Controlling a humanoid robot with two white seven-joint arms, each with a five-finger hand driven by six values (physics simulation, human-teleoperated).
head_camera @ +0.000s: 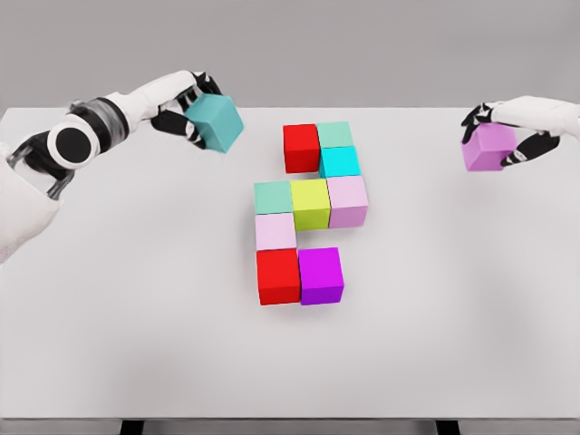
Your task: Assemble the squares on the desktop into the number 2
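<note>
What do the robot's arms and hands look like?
Both arms are smooth and white. The left arm has a round black joint with a white middle and a grey ringed band. The left hand and right hand each have white backs and black fingers. No cables or markings show.

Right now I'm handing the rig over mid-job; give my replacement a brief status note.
Left hand: shut on the teal cube, held over the table's back edge, left of centre.
Right hand: shut on the violet cube, far right.
Placed: nine cubes, from the red cube in the top row down to the magenta cube in the bottom row.
Left: the top and bottom rows hold only two cubes each; the two held cubes likely finish the 2.
</note>
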